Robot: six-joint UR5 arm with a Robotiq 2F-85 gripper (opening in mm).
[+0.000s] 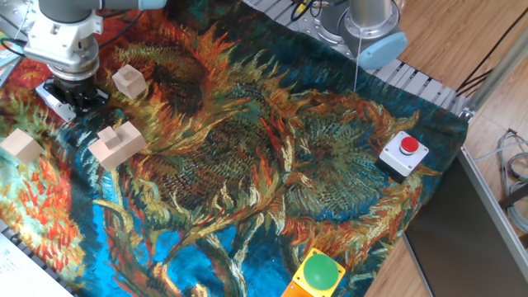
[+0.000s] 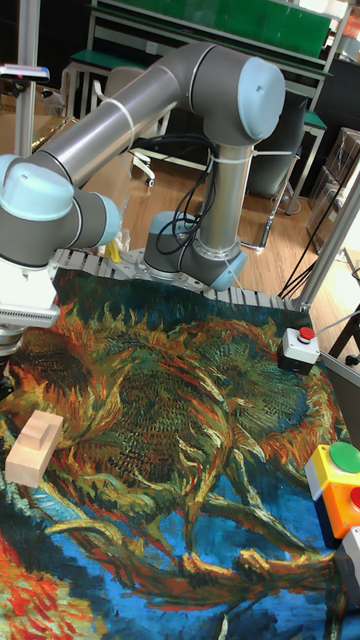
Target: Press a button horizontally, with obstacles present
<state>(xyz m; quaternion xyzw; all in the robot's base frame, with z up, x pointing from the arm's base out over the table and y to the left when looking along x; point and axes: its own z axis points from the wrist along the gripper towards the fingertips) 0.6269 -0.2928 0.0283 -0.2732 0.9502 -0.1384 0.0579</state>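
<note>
My gripper (image 1: 77,94) hangs low at the far left of the cloth, its dark fingers pointing down; their tips show no readable gap. A small white box with grey sides (image 1: 46,98) pokes out from under the gripper on its left. The button itself is hidden behind the gripper. The obstacles are pale wooden blocks around it: a small cube (image 1: 129,81) just right of the gripper, a larger notched block (image 1: 117,144) in front, and another cube (image 1: 21,146) to the front left. The tall fixed view shows the notched block (image 2: 35,446), with the gripper cut off at the left edge.
A red button on a white box (image 1: 404,154) stands at the right edge of the sunflower-print cloth (image 1: 264,165). A big green dome on a yellow box (image 1: 318,274) sits at the front edge. The arm's base (image 1: 367,25) stands at the back.
</note>
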